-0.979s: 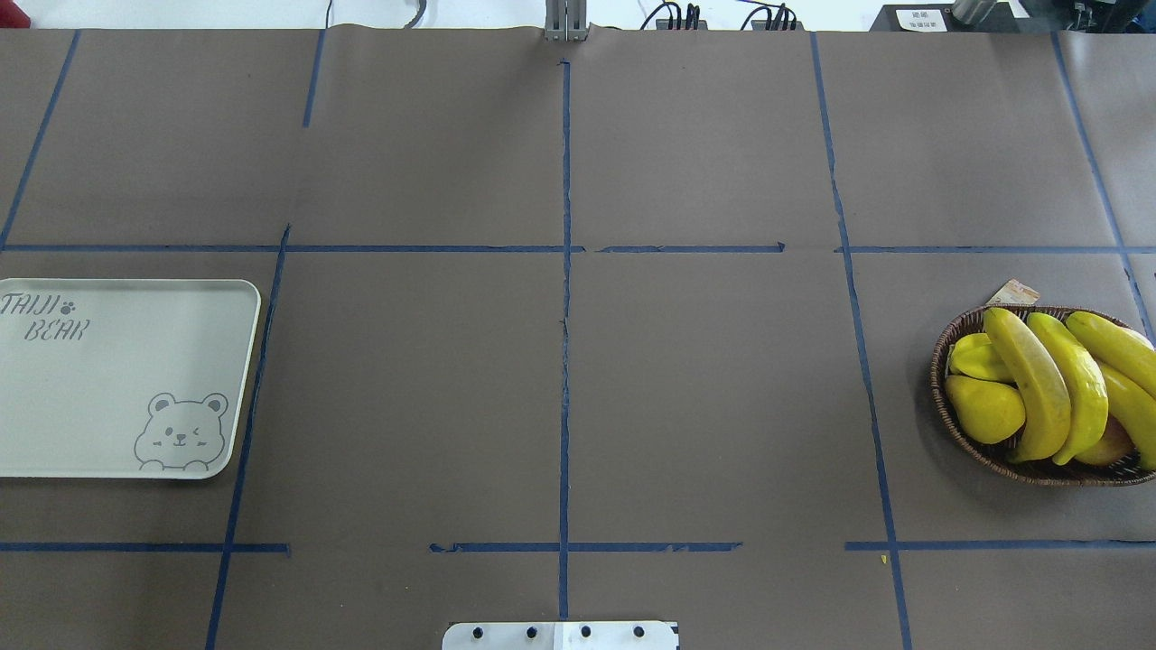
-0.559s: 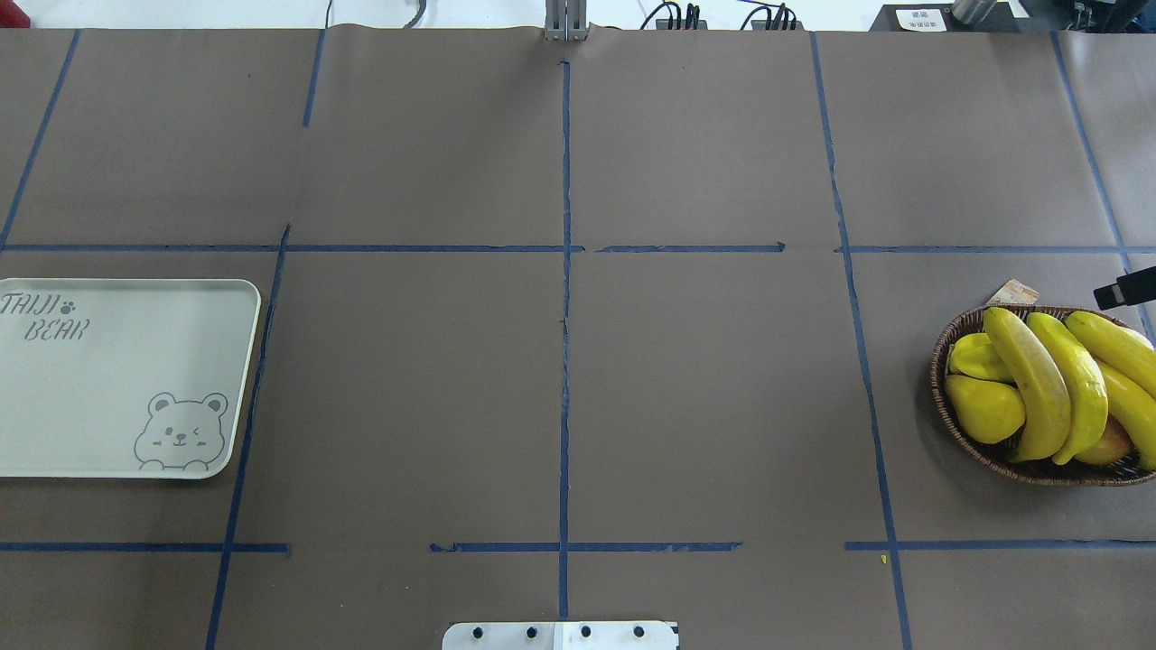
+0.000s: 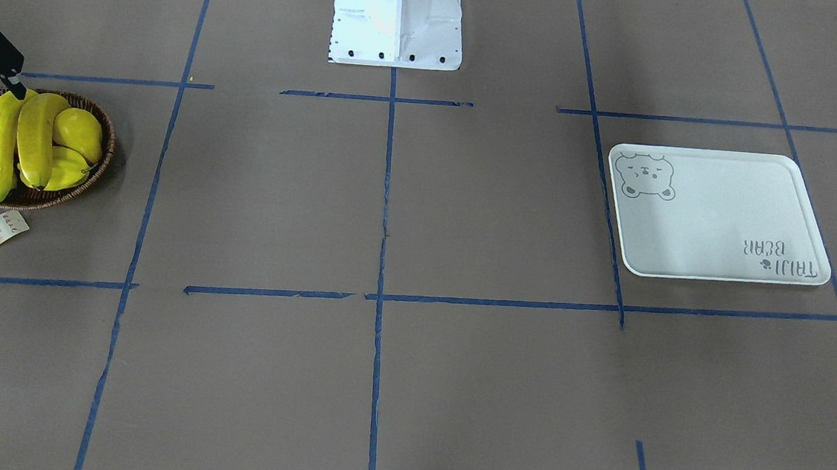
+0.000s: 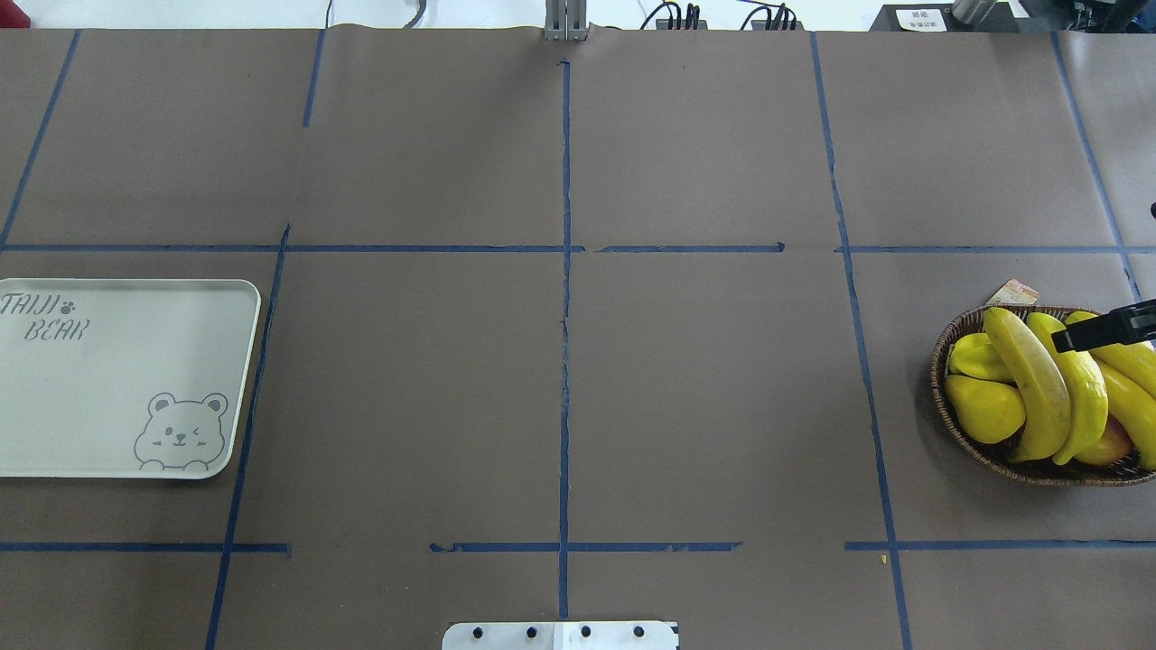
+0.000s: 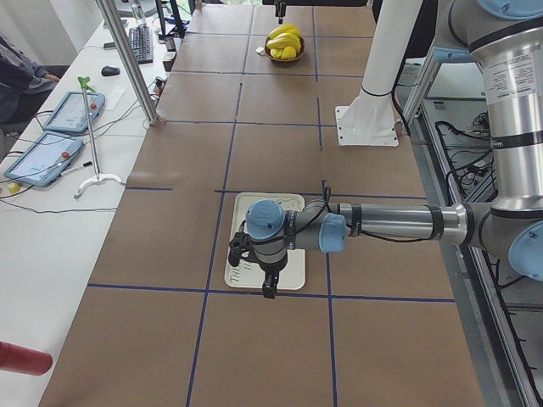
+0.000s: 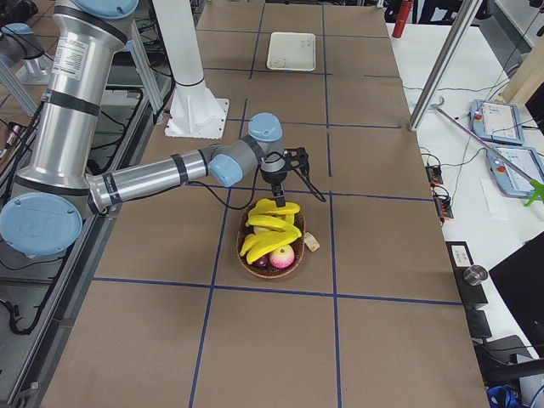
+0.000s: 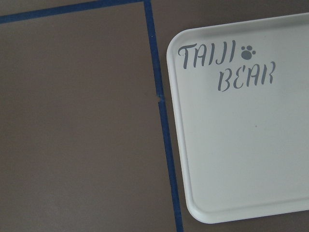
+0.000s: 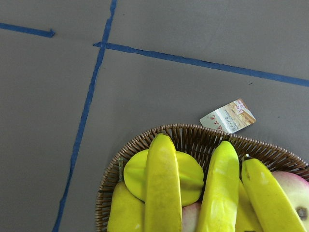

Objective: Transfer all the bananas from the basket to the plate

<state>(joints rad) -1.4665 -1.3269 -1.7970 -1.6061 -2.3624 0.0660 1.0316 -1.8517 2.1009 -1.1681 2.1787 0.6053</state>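
R hand (image 6: 299, 197) spread wide, empty, hanging over bananas (image 4: 1034, 388) piled in basket (image 4: 940, 357) at R end of surface (image 4: 704, 406). L hand (image 5: 252, 273) above plate (image 4: 108, 406); opening: wide.

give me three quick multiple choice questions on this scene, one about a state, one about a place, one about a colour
1. The plate is:
A. bare
B. holding one banana
C. flipped upside down

2. Relative to the basket, the bananas lie:
A. beside it on the table
B. inside it
C. underneath it

3. The tape lines are:
A. red
B. green
C. blue

Answers:
1. A, since the front-facing view shows only the bear print and lettering on the plate.
2. B, since the overhead view shows them piled within the woven rim.
3. C, since every line of the grid is blue against the brown covering.
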